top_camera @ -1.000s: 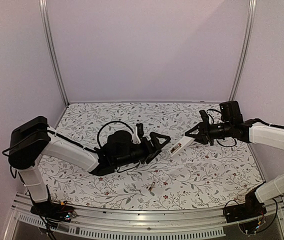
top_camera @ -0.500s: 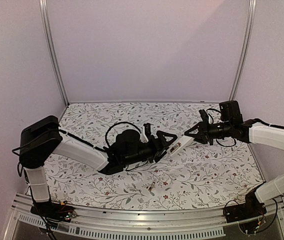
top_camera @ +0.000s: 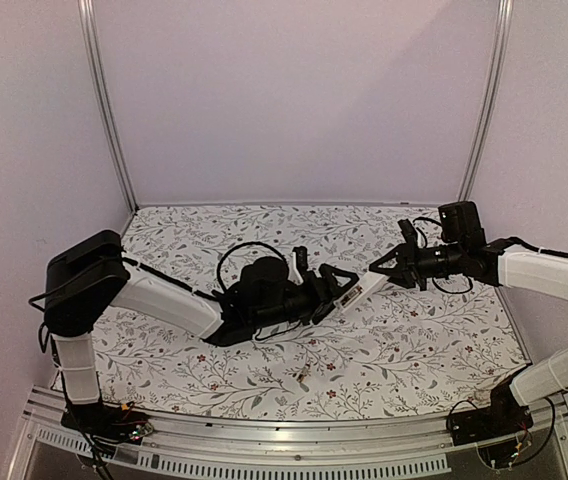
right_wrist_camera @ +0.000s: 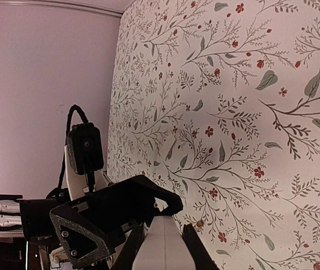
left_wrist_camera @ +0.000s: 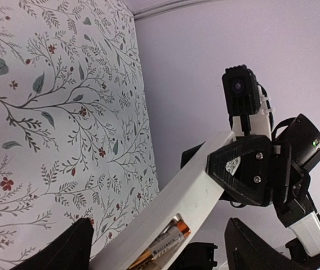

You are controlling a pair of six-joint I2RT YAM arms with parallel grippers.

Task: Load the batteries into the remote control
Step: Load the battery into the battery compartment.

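Gripping the remote control (top_camera: 361,291) aloft right of centre, right gripper (top_camera: 384,268); left gripper (top_camera: 336,285) gaping wide round its left end; one battery (left_wrist_camera: 164,245) seated, second battery (top_camera: 304,378) on near table (top_camera: 434,350), seemingly unloaded.

Soft, even light with a lilac cast, shadows faint and diffuse. Wrist views bend at the edges. Between the jaws of the left gripper (left_wrist_camera: 161,247) the remote control (left_wrist_camera: 199,185) is sharp — its near fingers (left_wrist_camera: 72,250) slightly blurred.
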